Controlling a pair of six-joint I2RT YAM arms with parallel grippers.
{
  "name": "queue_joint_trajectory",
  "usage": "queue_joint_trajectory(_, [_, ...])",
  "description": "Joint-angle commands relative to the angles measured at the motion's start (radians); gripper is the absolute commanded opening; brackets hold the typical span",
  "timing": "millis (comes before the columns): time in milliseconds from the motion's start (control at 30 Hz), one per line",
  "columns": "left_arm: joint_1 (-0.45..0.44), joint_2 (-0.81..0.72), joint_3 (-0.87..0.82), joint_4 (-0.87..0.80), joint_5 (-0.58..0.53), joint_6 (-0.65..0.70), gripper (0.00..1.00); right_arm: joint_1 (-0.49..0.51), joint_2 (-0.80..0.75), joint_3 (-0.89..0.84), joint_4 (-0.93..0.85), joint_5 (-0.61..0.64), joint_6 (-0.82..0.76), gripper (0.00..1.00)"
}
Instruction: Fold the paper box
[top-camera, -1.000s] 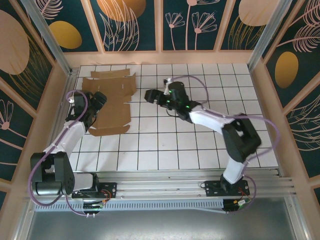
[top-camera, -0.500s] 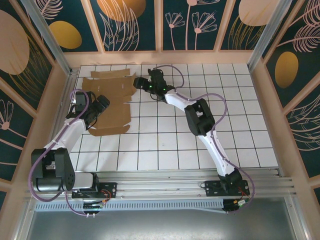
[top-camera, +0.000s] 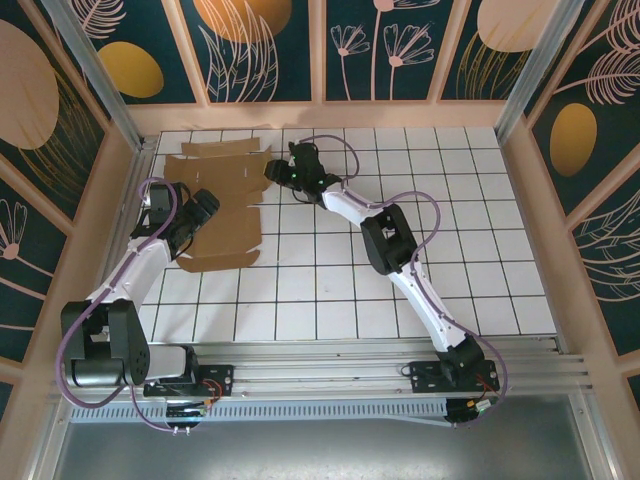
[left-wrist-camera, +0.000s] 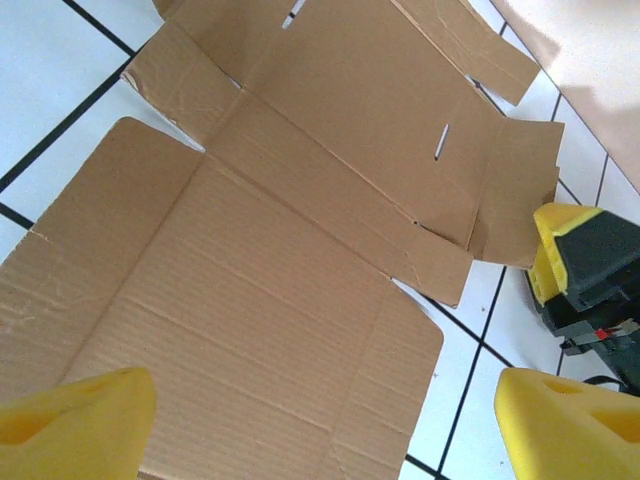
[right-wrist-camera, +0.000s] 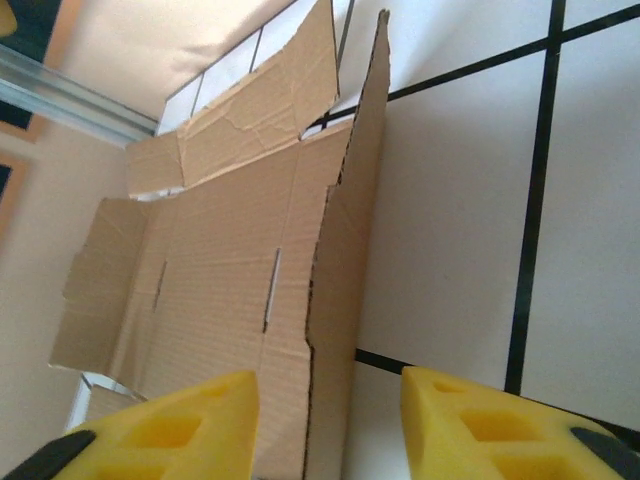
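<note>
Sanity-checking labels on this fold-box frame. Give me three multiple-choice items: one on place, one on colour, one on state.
1. Where on the table does the paper box lie?
A. far left
B. centre
C. near right

2. What colour are the end effector fingers?
A. red
B. grey
C. yellow

3. What state is the paper box in?
A. fully assembled
B. opened out, mostly flat
C. crumpled into a ball

Answers:
1 A: the top view has it by the far-left wall.
2 C: they are yellow in both wrist views.
3 B: its panels and flaps are spread across the tiles.
</note>
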Motion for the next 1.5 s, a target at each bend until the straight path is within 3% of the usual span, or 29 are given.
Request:
queue_joint_trajectory(0, [0.004,-0.016,0.021,-0.024,0.024,-0.001,0.88,0.016,0.041,0.063,0.01,-0.003,0.019,0.31])
queue_joint_trajectory(167, [0.004,-0.036,-0.003,-0.019,0.017,0.001,0.89,0.012,0.014,0.074,-0.022,0.006,-0.01,0.01])
queue_joint_trajectory(300, [0.004,-0.034,0.002,-0.014,0.041,0.023,0.91,0.001,-0.139,-0.027,-0.087,0.017,-0.187,0.0])
queue_joint_trajectory(400, [0.004,-0.041,0.001,0.03,0.109,0.04,0.91,-0.024,-0.378,-0.348,0.01,0.079,-0.318,0.0])
queue_joint_trajectory(467, [0.004,-0.047,-0.021,0.126,0.224,0.029,0.89,-0.063,-0.541,-0.601,0.152,0.092,-0.348,0.0])
queue_joint_trajectory(633, [-0.009,-0.003,-0.003,0.353,0.487,0.032,0.9,-0.198,-0.866,-1.125,0.503,-0.048,-0.461,0.0])
queue_joint_trajectory(767, [-0.047,0.057,0.151,0.341,0.509,0.261,0.98,-0.316,-1.013,-1.375,0.669,-0.211,-0.523,0.0])
queue_joint_trajectory(900, [-0.107,0.128,0.288,0.349,0.521,0.625,0.99,-0.396,-1.126,-1.493,0.704,-0.306,-0.632,0.0])
queue_joint_trajectory(967, [-0.122,0.163,0.322,0.41,0.525,0.709,0.99,-0.406,-1.174,-1.541,0.716,-0.363,-0.719,0.0])
queue_joint_trajectory(1067, [-0.13,0.235,0.348,0.55,0.648,0.837,0.99,-0.408,-1.232,-1.591,0.726,-0.413,-0.797,0.0])
queue_joint_trajectory(1167, [-0.147,0.3,0.388,0.557,0.756,1.064,0.99,-0.407,-1.257,-1.599,0.71,-0.43,-0.814,0.0])
queue_joint_trajectory(1267, [-0.149,0.341,0.419,0.504,0.908,1.248,0.99,-0.406,-1.262,-1.598,0.706,-0.423,-0.81,0.0])
queue_joint_trajectory(1367, [-0.152,0.405,0.51,0.299,1.044,1.423,0.99,-0.402,-1.261,-1.591,0.705,-0.437,-0.807,0.0])
queue_joint_trajectory(1467, [-0.152,0.497,0.624,0.177,1.031,1.432,0.99,-0.396,-1.259,-1.583,0.708,-0.462,-0.806,0.0])
